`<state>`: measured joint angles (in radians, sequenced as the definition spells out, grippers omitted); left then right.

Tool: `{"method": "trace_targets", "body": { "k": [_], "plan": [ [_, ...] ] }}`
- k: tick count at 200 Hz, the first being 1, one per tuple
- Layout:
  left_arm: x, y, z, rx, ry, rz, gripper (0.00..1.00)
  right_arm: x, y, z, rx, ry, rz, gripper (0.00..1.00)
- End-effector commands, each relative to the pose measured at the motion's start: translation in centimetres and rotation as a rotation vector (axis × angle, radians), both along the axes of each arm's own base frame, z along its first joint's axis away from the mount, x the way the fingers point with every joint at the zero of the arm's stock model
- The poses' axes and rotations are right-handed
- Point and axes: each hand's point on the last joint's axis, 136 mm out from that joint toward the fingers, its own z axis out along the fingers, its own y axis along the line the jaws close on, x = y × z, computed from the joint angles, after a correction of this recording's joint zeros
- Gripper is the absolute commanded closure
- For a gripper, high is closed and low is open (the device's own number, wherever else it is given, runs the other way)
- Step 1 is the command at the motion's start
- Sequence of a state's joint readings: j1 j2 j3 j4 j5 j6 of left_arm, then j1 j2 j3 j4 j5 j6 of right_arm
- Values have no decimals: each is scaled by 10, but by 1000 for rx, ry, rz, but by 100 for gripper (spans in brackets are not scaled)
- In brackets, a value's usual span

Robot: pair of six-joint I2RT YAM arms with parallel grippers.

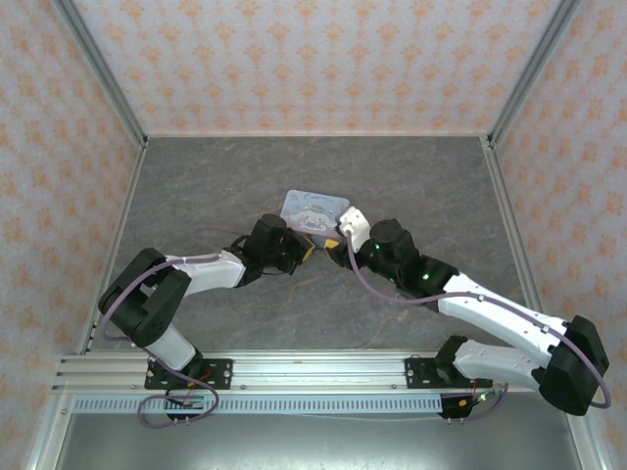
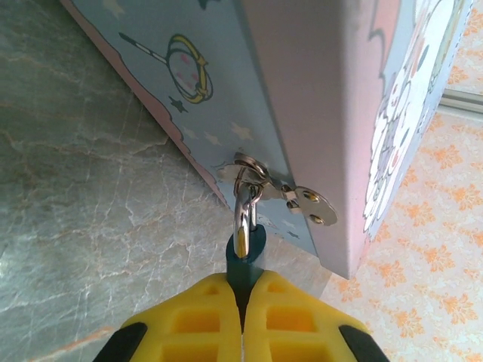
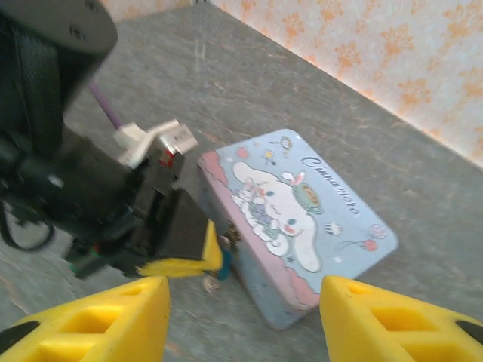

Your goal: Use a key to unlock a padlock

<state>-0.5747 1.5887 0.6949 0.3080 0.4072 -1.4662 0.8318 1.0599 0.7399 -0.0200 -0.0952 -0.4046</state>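
The teal padlock (image 2: pixel 245 260) hangs by its silver shackle from the hasp of the pale blue cartoon tin (image 2: pixel 302 75). My left gripper (image 2: pixel 243 283) is shut on the padlock's body, its yellow fingers pressed on both sides. In the right wrist view the padlock (image 3: pixel 225 253) shows at the tin's (image 3: pixel 294 219) front edge. A small pale bit (image 3: pixel 210 284) just below it may be the key, but it is too blurred to tell. My right gripper (image 3: pixel 245 290) hovers open above that spot, holding nothing.
The tin (image 1: pixel 313 208) lies mid-table with both arms meeting at its near side. The left arm's black wrist (image 3: pixel 75 188) sits close on the left of the right gripper. Patterned walls enclose the grey table (image 1: pixel 196 186).
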Motion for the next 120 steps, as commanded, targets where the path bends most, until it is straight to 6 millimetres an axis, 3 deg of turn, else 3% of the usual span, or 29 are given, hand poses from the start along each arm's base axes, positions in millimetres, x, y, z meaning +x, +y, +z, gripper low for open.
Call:
{"method": "trace_targets", "body": {
  "k": [1, 37, 85, 120],
  "plan": [
    [0, -6, 20, -21, -10, -1, 100, -5, -10, -14, -269, -180, 108, 43],
    [-2, -7, 25, -43, -3, 4, 100, -21, -6, -42, -428, -377, 311, 24],
    [-6, -15, 37, -86, -10, 10, 100, -18, -1, -66, -456, -394, 277, 24],
    [-8, -21, 41, -117, 2, 9, 100, -12, 9, -78, -374, -366, 225, 28]
  ]
}}
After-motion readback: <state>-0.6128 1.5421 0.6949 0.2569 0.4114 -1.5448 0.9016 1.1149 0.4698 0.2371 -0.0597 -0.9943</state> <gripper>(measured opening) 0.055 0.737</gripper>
